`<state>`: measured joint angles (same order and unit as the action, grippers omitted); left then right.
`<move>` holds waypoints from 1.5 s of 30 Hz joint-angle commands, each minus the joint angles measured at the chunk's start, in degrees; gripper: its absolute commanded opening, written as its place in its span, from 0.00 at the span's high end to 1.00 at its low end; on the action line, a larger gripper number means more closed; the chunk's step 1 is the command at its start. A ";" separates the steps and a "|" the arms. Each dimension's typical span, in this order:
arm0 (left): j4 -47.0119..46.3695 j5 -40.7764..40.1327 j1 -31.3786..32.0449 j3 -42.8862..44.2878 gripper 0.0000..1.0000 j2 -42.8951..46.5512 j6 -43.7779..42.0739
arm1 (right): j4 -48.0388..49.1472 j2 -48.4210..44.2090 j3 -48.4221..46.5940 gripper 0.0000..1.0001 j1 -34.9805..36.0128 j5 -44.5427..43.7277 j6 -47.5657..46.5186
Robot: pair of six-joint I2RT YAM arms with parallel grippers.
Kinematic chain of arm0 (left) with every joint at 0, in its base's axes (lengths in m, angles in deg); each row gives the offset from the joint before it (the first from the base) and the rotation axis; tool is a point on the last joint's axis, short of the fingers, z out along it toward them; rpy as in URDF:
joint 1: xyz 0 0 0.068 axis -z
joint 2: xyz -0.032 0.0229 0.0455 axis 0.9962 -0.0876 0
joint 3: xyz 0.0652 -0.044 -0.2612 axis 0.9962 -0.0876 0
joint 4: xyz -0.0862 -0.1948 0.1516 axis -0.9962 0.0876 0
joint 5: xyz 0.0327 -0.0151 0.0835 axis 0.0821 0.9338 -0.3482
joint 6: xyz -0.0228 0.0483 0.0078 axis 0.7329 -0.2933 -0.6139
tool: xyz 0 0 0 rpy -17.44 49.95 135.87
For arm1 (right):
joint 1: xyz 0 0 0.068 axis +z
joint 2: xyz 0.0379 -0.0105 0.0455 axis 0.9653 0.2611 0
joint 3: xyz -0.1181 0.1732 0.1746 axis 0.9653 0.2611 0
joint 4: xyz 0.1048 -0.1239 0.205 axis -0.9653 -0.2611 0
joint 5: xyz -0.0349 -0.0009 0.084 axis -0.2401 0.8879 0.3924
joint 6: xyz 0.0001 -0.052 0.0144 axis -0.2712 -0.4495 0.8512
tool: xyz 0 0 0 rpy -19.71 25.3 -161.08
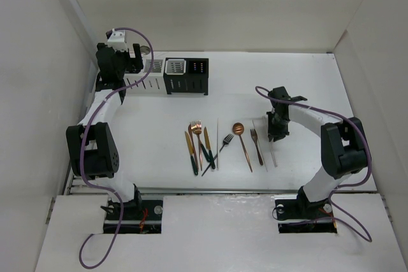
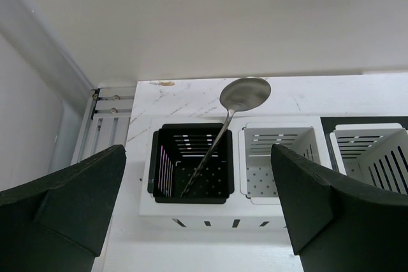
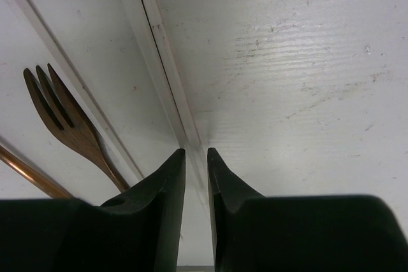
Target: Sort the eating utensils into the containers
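At the far left, the left claw [image 2: 197,186] hangs over the left end of the containers [image 1: 185,85]. Its fingers [image 2: 70,202] are spread wide and hold nothing. Under it a silver spoon [image 2: 245,93] stands handle-down in the black compartment [image 2: 166,170] at that end, leaning so its bowl tips toward the far wall. A white compartment [image 2: 277,141] sits just to the right of it, and the row runs on rightward along the far part of the desk [image 1: 306,81].

The loose utensils lie side by side mid-desk, well apart from the containers, their handles mostly pointing near. There is a copper fork [image 1: 196,128] among dark-handled pieces, then a white stick [image 1: 217,148], a dark fork [image 1: 225,140], a copper spoon [image 1: 239,129] and a bronze fork [image 1: 255,138].

Just right of the bronze fork, the right claw [image 3: 196,157] is down at the desk surface. Its fingers are drawn in tight on either side of a second thin stick [image 3: 164,49], which passes between them, with only a sliver of gap.
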<state>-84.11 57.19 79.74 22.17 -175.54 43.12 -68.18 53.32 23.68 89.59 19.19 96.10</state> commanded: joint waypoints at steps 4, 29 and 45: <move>-2.89 -0.19 0.05 -0.41 0.04 2.08 -0.29 | 0.40 0.20 -0.13 0.74 0.04 -1.21 -0.42; -2.89 -0.19 0.05 -0.94 0.04 2.08 -0.29 | 1.01 2.84 -0.12 0.72 -1.01 -1.92 -1.56; -2.89 -0.19 0.05 -0.94 0.04 2.61 -0.81 | -0.12 7.68 -1.88 1.00 -0.13 -0.59 -4.37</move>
<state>-84.26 57.17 79.74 21.40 -175.54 42.68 -70.21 58.35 20.59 89.83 18.27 91.90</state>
